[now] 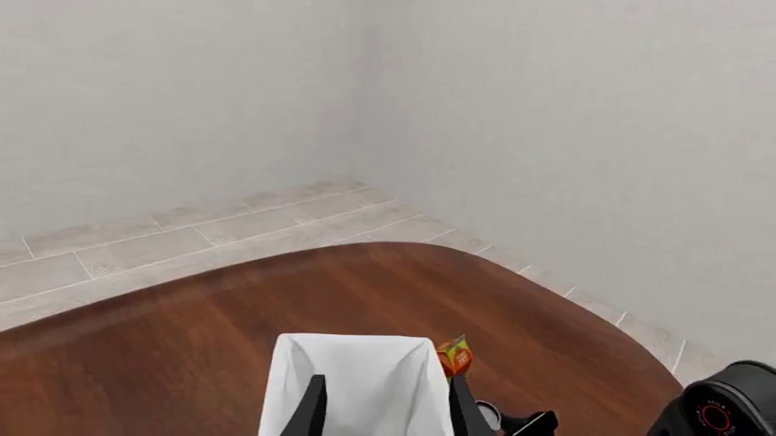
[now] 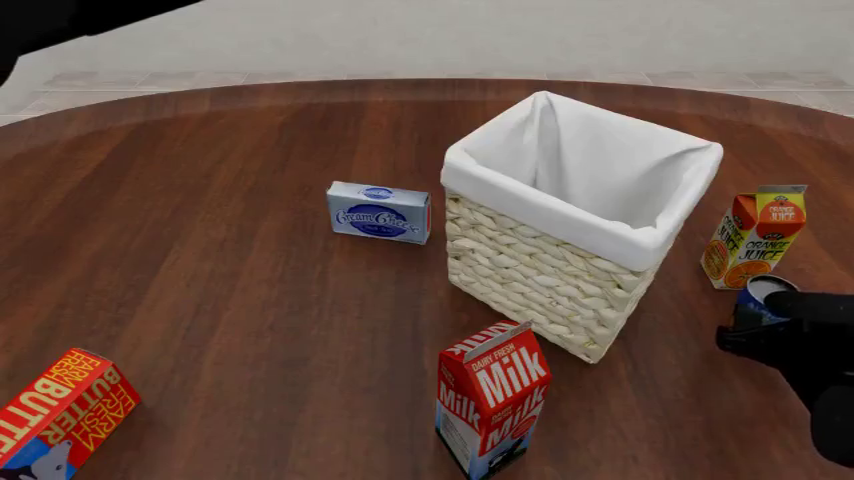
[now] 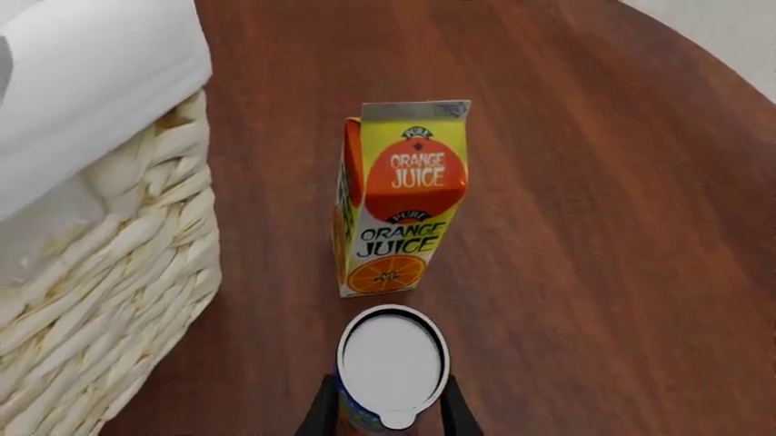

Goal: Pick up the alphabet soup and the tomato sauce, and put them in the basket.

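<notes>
Straddling a small can (image 3: 391, 363) in the right wrist view, the right gripper (image 3: 388, 407) has one finger down each side of it, at or very near the can's wall; whether the pads actually press is not clear, so I cannot tell if it is pinching yet; the can stands upright on the surface (image 2: 240, 300), just in front of the orange juice carton (image 3: 401, 195) and near the basket (image 2: 561, 265) on its right side; only a pale lid and a sliver of blue and orange wall show, which suggests the alphabet soup, though the label is mostly hidden; the tomato sauce is not visible in any view; the left gripper (image 1: 385, 407) hangs high up, well back from the basket, with its fingers apart and nothing between them; as for handling, a full tin should be rigid and fairly heavy for its size, so it will not crush, but its smooth label and curved wall could let it slip or twist in flat pads; the best hold is probably across the widest part of the wall, at mid-height or a little lower, with the fingers square to it; the nearby carton looks light and easy to knock over, so a straight lift seems wise.
</notes>
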Controlling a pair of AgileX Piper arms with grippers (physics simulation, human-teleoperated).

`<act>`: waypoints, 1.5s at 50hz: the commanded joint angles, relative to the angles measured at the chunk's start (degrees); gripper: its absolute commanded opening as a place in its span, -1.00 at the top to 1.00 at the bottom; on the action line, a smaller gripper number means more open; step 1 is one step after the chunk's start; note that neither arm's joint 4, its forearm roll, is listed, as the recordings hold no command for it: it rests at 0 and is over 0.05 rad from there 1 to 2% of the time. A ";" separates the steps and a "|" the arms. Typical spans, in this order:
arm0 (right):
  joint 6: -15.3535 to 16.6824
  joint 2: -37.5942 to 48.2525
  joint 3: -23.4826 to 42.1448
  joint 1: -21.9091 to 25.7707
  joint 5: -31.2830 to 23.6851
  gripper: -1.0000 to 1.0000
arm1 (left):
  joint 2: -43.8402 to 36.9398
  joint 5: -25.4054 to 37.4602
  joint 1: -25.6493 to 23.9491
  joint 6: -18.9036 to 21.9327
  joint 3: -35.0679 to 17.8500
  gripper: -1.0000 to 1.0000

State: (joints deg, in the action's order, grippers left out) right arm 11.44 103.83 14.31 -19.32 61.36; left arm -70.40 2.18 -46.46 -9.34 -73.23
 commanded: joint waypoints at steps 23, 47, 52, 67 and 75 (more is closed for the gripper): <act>-0.75 -6.82 -2.16 -0.71 -2.81 1.00 | 0.24 -0.10 0.12 -0.23 0.06 -1.00; -1.65 -22.50 -6.01 0.58 -11.73 1.00 | 0.64 -0.11 -0.17 -0.24 -0.04 -1.00; -1.79 -26.02 -5.96 1.00 -14.86 1.00 | 0.59 -0.12 0.03 -0.26 -0.22 -1.00; -2.37 -38.10 -5.64 2.44 -26.55 1.00 | 1.16 -0.35 0.13 -0.54 0.27 -1.00; -2.64 -46.92 -4.95 3.55 -34.39 1.00 | 1.17 -0.75 0.02 -0.78 0.58 -1.00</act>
State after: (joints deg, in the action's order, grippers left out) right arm 10.10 65.95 8.53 -16.88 34.67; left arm -69.33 1.71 -46.40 -9.95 -72.89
